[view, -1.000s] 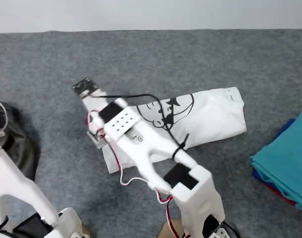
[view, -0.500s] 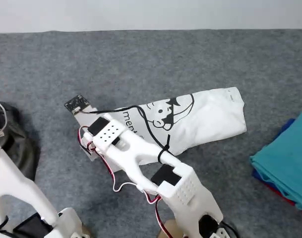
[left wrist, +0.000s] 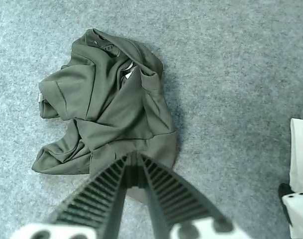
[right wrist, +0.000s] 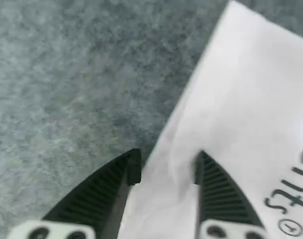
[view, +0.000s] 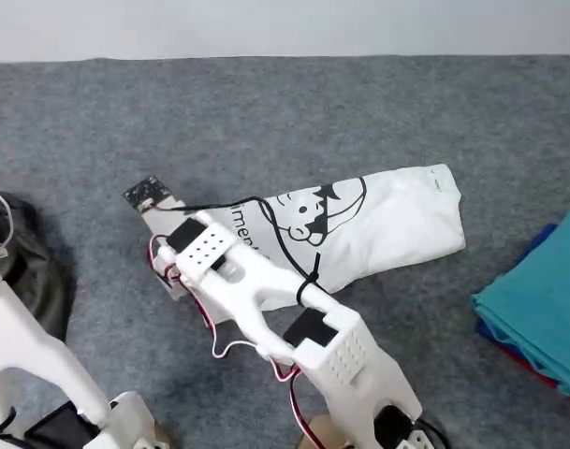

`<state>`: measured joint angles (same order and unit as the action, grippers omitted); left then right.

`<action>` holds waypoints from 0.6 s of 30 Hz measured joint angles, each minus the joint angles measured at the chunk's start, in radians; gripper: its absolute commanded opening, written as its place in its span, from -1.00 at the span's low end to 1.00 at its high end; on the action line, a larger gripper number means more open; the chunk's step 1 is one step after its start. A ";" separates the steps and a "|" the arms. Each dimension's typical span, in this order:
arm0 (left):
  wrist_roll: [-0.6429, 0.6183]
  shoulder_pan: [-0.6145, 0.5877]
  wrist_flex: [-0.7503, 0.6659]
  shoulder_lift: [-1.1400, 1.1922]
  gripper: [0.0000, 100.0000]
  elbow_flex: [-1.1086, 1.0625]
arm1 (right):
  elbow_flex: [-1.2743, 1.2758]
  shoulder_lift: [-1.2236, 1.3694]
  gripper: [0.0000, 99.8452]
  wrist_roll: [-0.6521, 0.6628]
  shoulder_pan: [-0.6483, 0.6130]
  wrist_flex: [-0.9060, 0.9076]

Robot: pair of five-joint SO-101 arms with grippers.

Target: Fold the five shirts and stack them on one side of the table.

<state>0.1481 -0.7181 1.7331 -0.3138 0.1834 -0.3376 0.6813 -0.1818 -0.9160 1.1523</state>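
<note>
White shirt (view: 378, 224) lies mid-table, half-folded into a long band with the print up. The right gripper (right wrist: 166, 169) is at its end farthest from the stack, jaws part open and straddling the hem (right wrist: 161, 149), cloth between the fingers but not pinched yet, so nothing held. Likely step: grab this end and fold it over toward the other end. To do it well, get both layers in before closing, bite a bit inside the edge, lift just enough to clear, and lay the end square so the band stays even. The risk is catching only the top layer and dragging the fold open. Left gripper (left wrist: 134, 162) has its fingers closed together with nothing in them, hanging over a crumpled dark green shirt (left wrist: 111, 109) at the left side of the table. Folded teal stack (view: 537, 299), with blue and red under it, sits at the right edge. The surface is grey felt (view: 313, 112), grippy, so cloth will likely drag on it. Plain white wall (view: 266, 28) behind.
</note>
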 measured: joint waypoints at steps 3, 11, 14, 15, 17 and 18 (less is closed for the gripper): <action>0.000 0.000 0.000 0.000 -0.99 0.000 | -0.052 0.034 -0.86 0.009 0.009 0.049; 0.000 0.000 0.000 0.000 -0.99 0.000 | -0.322 0.193 -0.98 0.044 0.020 0.253; 0.000 0.000 0.000 0.000 -0.99 0.000 | -0.427 0.253 -0.98 0.052 0.020 0.321; 0.000 0.000 0.000 0.000 -0.99 0.000 | -0.457 0.272 -0.98 0.054 0.020 0.339; 0.000 0.000 0.000 0.000 -0.99 0.000 | -0.514 0.302 -0.98 0.054 0.032 0.376; 0.000 0.000 0.000 0.000 -0.99 0.000 | -0.535 0.305 -0.98 0.054 0.032 0.394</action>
<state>0.1481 -0.7181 1.7331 -0.3138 0.1834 -0.8730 0.9866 -0.1281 -0.8838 1.5466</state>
